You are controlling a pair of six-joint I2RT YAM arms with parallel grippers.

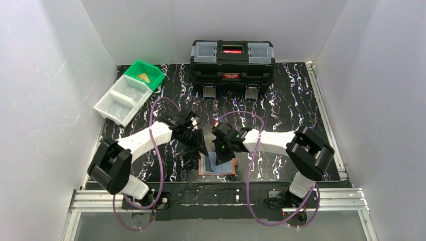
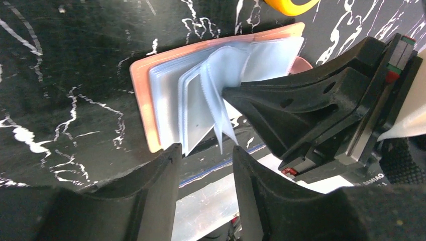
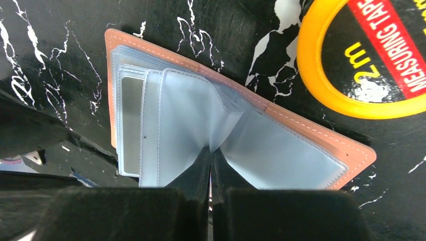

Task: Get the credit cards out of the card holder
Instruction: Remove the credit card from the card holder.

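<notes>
We see the card holder (image 1: 223, 165) open on the counter (image 1: 301, 100), lower centre of the top view. Our right hand (image 3: 211, 153) pinches one clear sleeve (image 3: 176, 125); our left hand (image 2: 205, 150) is spread beside it.

card holder (image 3: 281, 150) | tan leather | open flat | clear sleeves (image 3: 183, 115) fanned up

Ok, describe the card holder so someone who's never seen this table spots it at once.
From the black toolbox at the table's far edge, come toward the near edge, between the left gripper and right gripper. The card holder lies open there: a tan leather cover fanned with pale blue clear sleeves, unlike the round yellow tape measure beside it.
</notes>
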